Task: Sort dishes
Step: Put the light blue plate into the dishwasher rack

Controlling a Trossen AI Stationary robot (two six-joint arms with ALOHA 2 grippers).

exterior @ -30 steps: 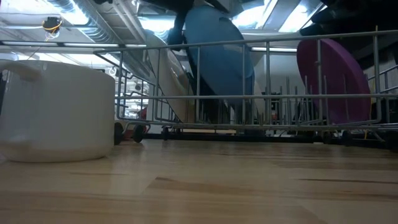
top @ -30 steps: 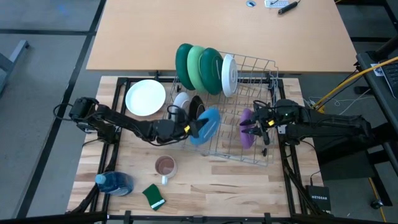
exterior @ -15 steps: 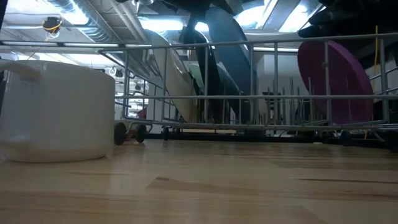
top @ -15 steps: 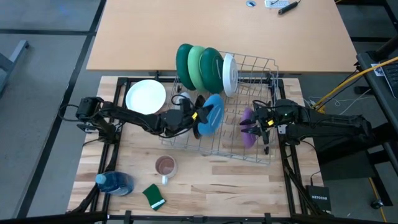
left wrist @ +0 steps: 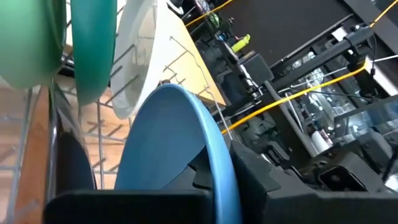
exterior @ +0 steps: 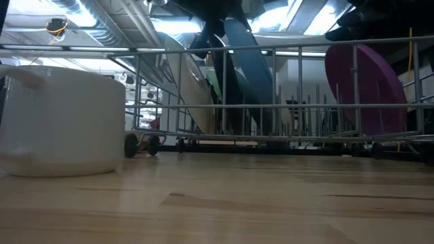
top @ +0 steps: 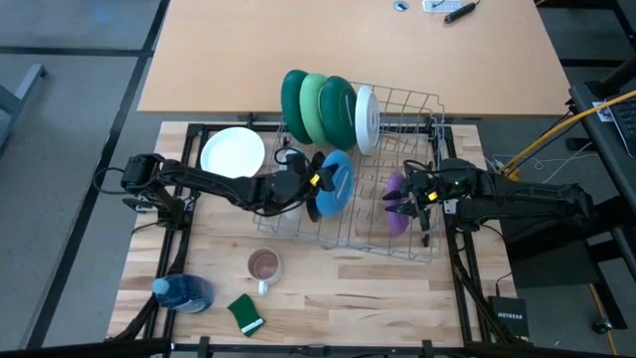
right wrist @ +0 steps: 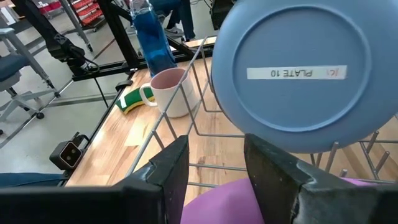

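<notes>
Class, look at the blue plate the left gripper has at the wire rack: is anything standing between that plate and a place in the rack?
Nothing visible does. The left gripper has the blue plate on edge inside the wire rack, beside the black plate, with open wires toward the purple plate.

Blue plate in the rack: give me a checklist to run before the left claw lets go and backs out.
1. Blue plate stands on edge inside the wire rack: ok.
2. Left claw is at the plate's rim, fingers on either side of it in the left wrist view: ok; whether it grips cannot tell.
3. Plate seated between tines at the bottom: cannot tell, its lower edge is hidden.
4. Gap to the black plate beside it: cannot tell.
5. Right claw is apart from the blue plate, fingers above the purple plate: ok.
6. Green plates and upright white plate stand at the rack's far end, off the retreat path: ok.
</notes>
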